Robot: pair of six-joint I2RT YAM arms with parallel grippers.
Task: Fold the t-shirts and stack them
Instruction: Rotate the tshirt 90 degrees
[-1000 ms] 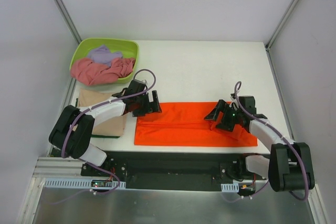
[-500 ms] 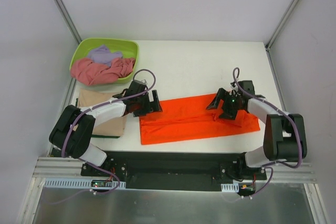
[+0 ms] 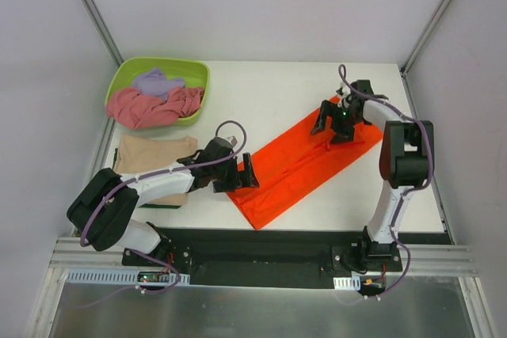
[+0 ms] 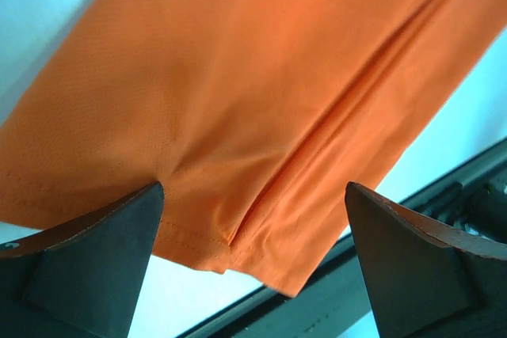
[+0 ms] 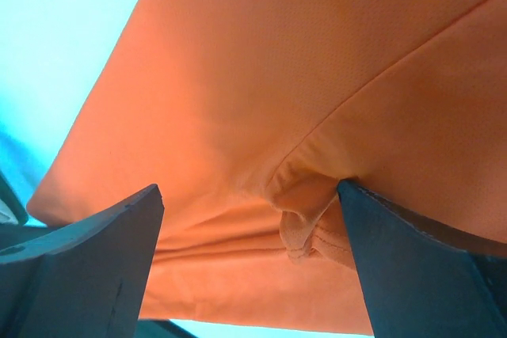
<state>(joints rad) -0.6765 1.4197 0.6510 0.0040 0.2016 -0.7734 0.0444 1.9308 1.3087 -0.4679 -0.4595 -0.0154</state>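
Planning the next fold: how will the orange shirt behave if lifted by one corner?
Orange shirt probably droops limply: it bunches and creases in the wrist views. Thin and flat, so likely light; may slide on the smooth table.

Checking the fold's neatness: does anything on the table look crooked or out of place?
Yes. The orange t-shirt lies diagonally across the table, skewed to its edges, and a small pucker bunches up near its far end.
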